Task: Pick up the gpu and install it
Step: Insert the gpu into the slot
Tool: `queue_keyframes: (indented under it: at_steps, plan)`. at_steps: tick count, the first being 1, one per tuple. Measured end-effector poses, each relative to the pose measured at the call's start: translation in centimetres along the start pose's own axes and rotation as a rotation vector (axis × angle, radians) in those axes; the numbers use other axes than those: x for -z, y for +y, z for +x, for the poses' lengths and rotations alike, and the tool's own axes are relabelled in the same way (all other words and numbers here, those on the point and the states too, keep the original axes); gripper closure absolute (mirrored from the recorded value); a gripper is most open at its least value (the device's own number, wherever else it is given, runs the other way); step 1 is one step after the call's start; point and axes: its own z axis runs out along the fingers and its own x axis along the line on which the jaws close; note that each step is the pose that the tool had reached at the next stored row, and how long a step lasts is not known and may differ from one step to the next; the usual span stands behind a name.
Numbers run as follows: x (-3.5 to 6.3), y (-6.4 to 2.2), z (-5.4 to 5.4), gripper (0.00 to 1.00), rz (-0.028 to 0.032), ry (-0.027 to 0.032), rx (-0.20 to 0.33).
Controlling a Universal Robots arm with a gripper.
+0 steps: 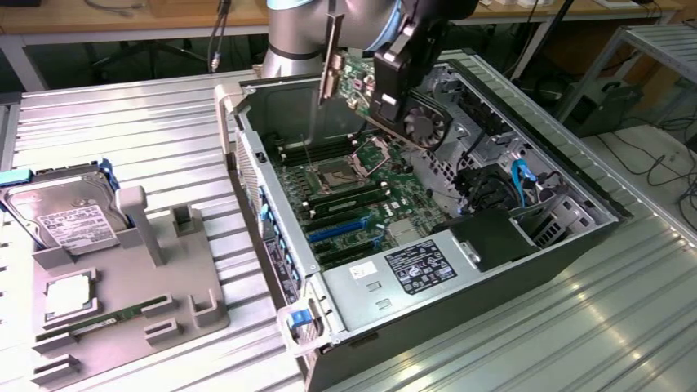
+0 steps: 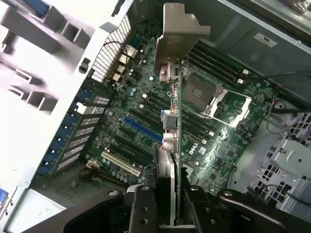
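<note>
Over the open computer case (image 1: 246,155), fingers (image 2: 143,206) clamp the gpu (image 1: 351,80) aloft.

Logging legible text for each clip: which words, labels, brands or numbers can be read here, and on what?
"DELL", probably: white print on the motherboard.
Power supply label: too small to read.
Hard drive label: too small.
Case wall sticker: blurred.
gpu, held in the gripper: no text readable.
</note>
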Motion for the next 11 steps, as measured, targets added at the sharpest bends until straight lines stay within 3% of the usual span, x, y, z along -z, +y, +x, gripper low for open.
queue_keyframes:
  at_steps: [5, 11]
  plan:
    - [-0.04, 0.0, 0.0, 0.73, 0.0026, 0.0052, 0.15]
    - [-0.08, 0.0, 0.0, 0.73, 0.0047, 0.0095, 0.271]
